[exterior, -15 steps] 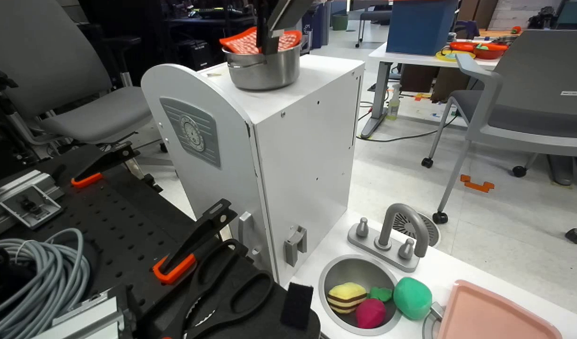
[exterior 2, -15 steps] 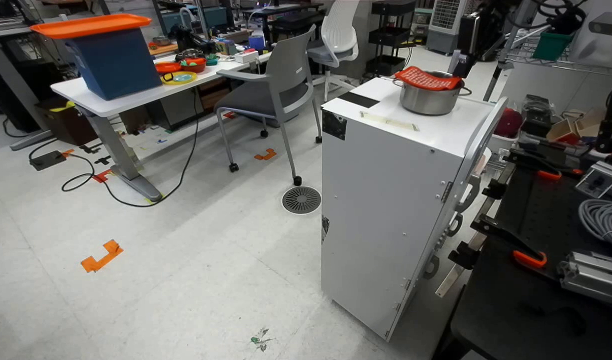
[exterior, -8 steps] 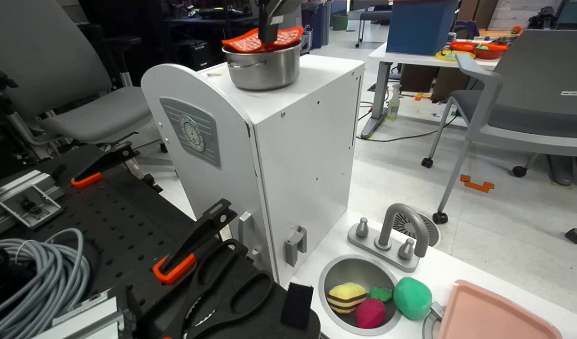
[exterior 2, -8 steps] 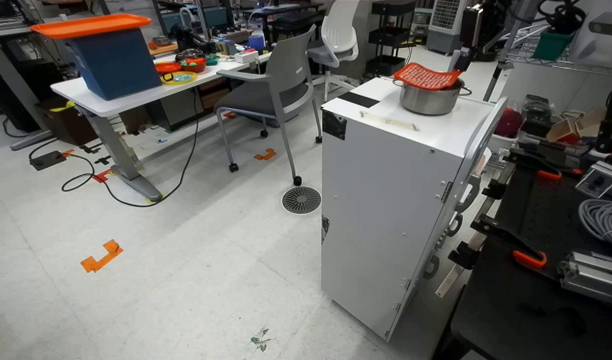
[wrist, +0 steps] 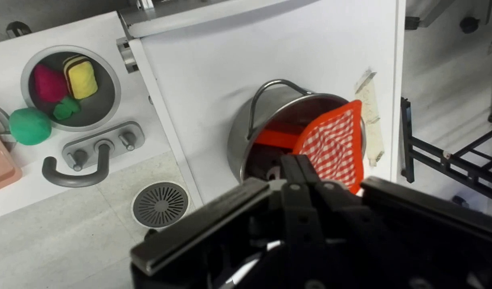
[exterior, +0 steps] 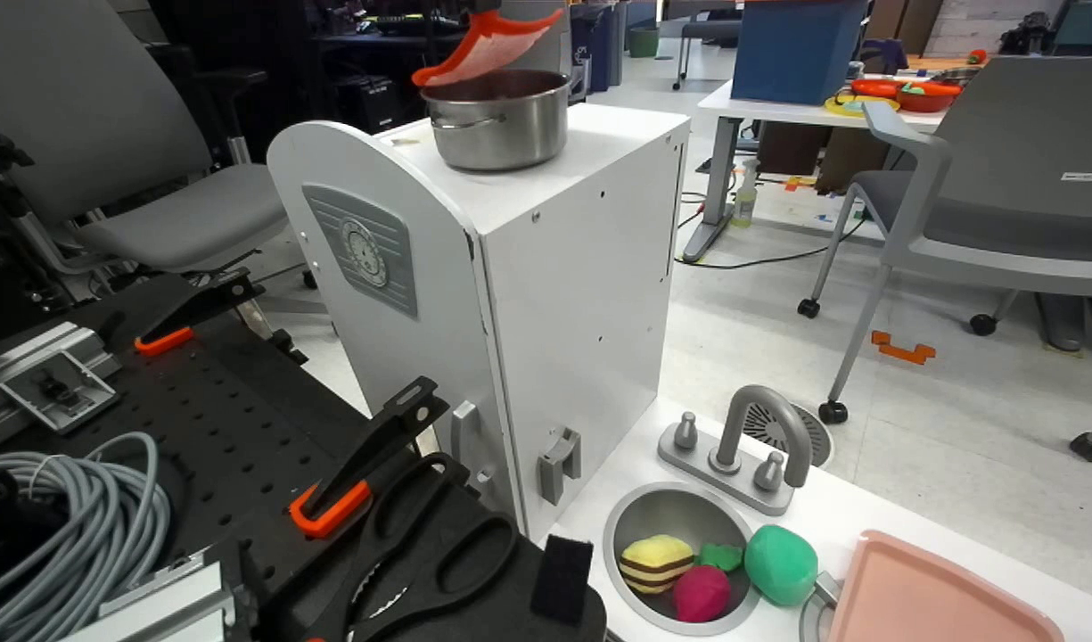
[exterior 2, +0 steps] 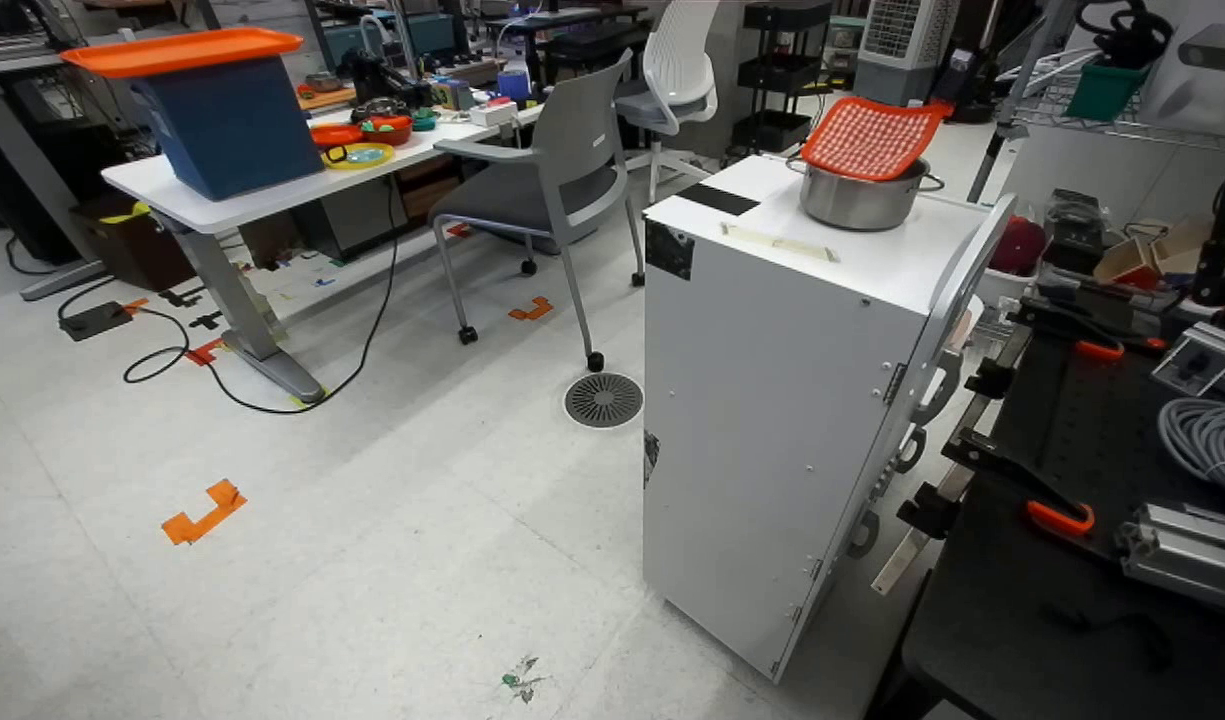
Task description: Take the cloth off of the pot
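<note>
The orange-red checked cloth shows in both exterior views [exterior: 492, 49] [exterior 2: 867, 140] and in the wrist view [wrist: 334, 144]. It hangs tilted, one edge raised at my gripper and the opposite side low over the pot's rim. I cannot tell whether that low side touches the rim. The silver pot [exterior: 501, 134] [exterior 2: 857, 200] stands upright, its opening partly uncovered; the wrist view shows its wall [wrist: 237, 140] and dark inside. My gripper [wrist: 296, 157] is shut on the cloth above the pot. It is mostly cut off at the top in an exterior view [exterior: 481, 5].
The pot stands on a white cabinet top [exterior: 630, 129] with a raised rounded panel [exterior: 332, 169] on one side. Lower down are a toy sink [exterior: 612, 535] with toy food, a faucet [exterior: 751, 401] and a pink tray [exterior: 938, 597]. A black worktable [exterior: 242, 401] is close by.
My gripper has closed on the cloth and risen. The cloth, flat across the pot before, is now lifted on one side and tilted, uncovering part of the opening. The pot has not moved.
</note>
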